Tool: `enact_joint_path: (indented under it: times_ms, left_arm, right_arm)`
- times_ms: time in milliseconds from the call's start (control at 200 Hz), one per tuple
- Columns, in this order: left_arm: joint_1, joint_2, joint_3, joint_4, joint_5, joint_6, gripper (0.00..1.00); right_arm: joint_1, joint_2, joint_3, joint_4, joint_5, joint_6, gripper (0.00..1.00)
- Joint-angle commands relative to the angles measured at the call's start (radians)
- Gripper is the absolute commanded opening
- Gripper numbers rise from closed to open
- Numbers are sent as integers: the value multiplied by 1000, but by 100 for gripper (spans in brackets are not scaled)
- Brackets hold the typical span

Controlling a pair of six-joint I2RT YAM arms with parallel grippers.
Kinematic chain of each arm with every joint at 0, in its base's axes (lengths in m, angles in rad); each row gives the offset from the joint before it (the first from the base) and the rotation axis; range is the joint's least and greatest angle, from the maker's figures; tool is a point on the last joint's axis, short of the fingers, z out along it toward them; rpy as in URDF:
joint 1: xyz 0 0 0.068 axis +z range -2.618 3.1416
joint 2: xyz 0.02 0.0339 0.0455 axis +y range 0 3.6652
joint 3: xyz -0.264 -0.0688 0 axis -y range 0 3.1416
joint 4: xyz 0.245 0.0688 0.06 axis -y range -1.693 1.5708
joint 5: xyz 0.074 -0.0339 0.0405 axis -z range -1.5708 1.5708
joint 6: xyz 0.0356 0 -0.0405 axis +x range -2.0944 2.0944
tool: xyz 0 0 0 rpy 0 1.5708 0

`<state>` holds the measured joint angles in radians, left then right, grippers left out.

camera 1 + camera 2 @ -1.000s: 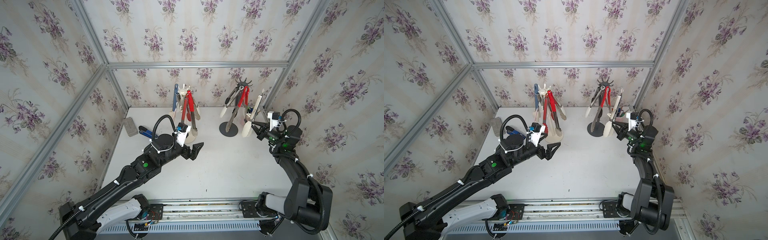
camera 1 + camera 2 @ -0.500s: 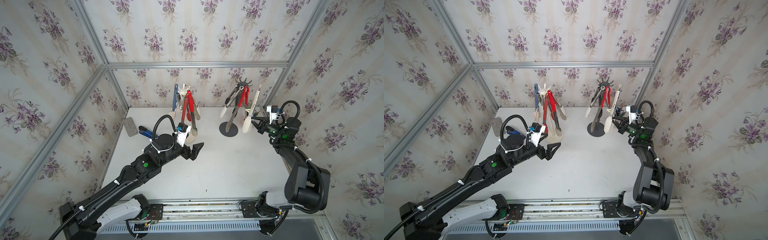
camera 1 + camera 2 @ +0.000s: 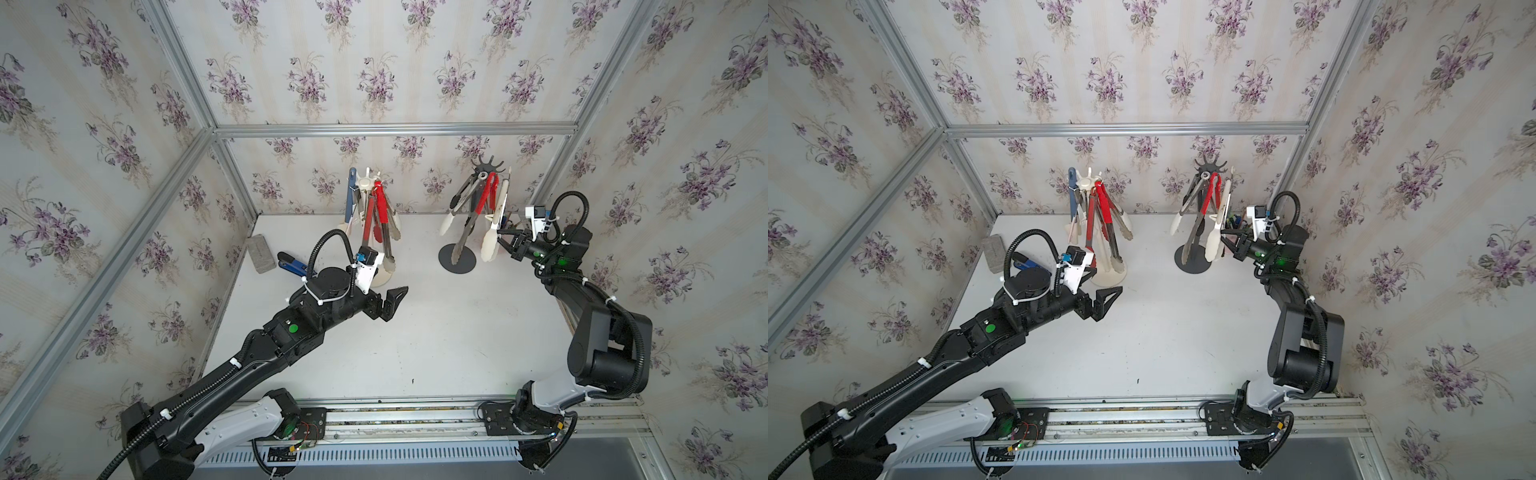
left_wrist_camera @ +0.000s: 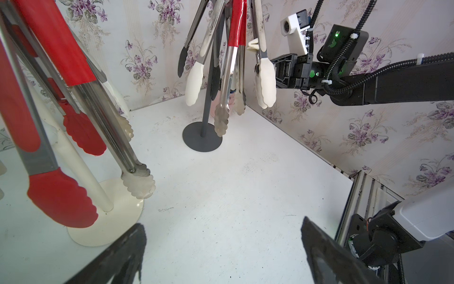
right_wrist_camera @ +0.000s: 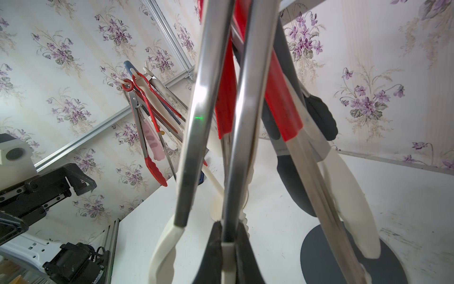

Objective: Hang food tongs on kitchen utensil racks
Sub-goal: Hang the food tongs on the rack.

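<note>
Two racks stand at the back of the table, a white rack and a black rack. Several food tongs hang from each, with red, white and black tips. My right gripper is shut on one steel arm of the white-tipped tongs beside the black rack. In the right wrist view its fingers clamp that arm just above the white tip. The tongs' upper end is close to a black prong; I cannot tell whether it is hooked. My left gripper is open over the table by the white rack's base, with nothing in it.
A grey block and a blue-and-black tool lie at the back left by the wall. The black rack's round base sits just left of my right gripper. Wallpapered walls close three sides; the rail runs along the front.
My right gripper has carried the white-tipped tongs back and slightly left, closer to the black rack. The left arm has not moved.
</note>
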<state>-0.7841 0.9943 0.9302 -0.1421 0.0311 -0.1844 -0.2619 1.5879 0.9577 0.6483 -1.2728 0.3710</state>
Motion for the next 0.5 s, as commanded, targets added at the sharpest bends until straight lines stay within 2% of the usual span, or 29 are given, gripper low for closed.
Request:
enact_joint_path:
  times_ms: [0, 495]
  left_arm:
    - [1, -3, 9, 7, 4, 14, 99]
    - [1, -9, 2, 1, -4, 17, 99]
  right_arm:
    - [9, 18, 16, 16, -26, 8, 0]
    - [12, -3, 22, -28, -48, -21, 0]
